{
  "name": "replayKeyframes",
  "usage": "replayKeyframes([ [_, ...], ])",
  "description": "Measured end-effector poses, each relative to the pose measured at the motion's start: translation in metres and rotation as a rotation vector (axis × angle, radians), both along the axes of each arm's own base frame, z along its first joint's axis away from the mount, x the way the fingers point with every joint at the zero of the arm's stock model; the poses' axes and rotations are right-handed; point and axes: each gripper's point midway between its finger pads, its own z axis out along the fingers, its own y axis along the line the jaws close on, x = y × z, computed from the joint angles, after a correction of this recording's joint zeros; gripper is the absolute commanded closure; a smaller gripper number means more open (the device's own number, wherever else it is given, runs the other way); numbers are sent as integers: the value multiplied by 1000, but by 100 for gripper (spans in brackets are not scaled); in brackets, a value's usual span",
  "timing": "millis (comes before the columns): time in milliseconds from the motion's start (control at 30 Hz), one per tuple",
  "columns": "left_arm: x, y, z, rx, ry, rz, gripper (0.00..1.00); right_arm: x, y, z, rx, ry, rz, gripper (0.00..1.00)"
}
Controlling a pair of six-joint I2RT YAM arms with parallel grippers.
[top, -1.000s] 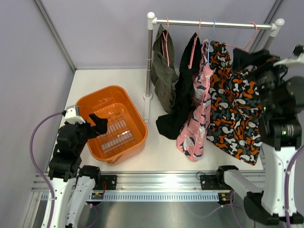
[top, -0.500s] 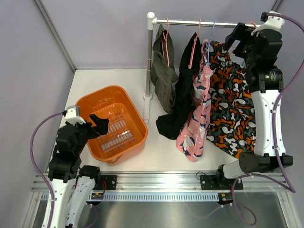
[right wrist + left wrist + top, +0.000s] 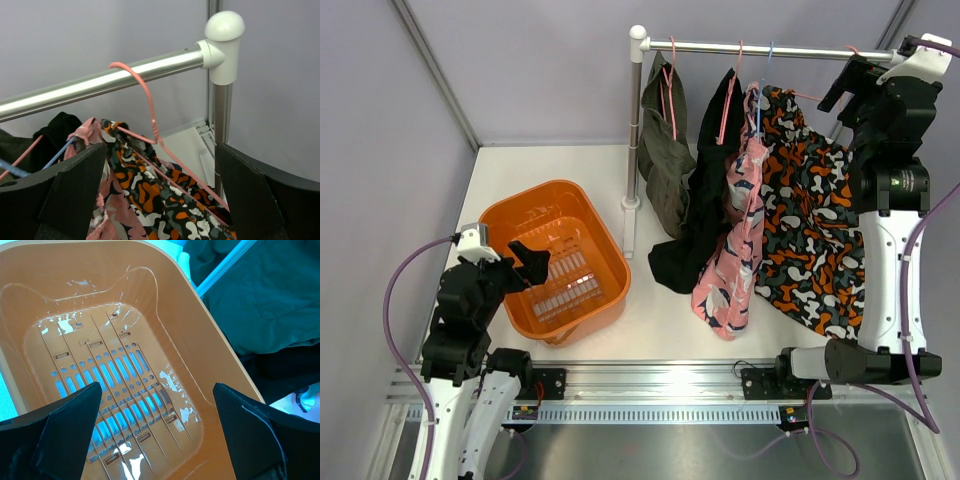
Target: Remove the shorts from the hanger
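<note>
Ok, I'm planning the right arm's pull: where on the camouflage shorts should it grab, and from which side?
Probably the top edge of the camouflage shorts, just under the sloping arm of the pink hanger, coming from the end post side. The cloth bunches along that arm, the open right gripper faces it from there, and the pink shorts crowd the other side.

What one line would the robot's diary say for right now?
left gripper: open, at basket | right gripper: open, facing hanger of camo shorts | all four shorts on rail
</note>
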Motion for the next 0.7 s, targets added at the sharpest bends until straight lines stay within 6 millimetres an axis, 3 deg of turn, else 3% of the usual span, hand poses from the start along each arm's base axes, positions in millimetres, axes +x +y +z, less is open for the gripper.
replayKeyframes([
  [200,-1,0,1,0,-4,-1,1,24,-25,-27,18,39,-15,1],
  [333,-1,0,1,-1,-5,-3,1,43,-30,-40,41,50,23,2],
  [700,-1,-2,1,-1,-7,-10,1,78,-9,-70,103,97,177,14],
])
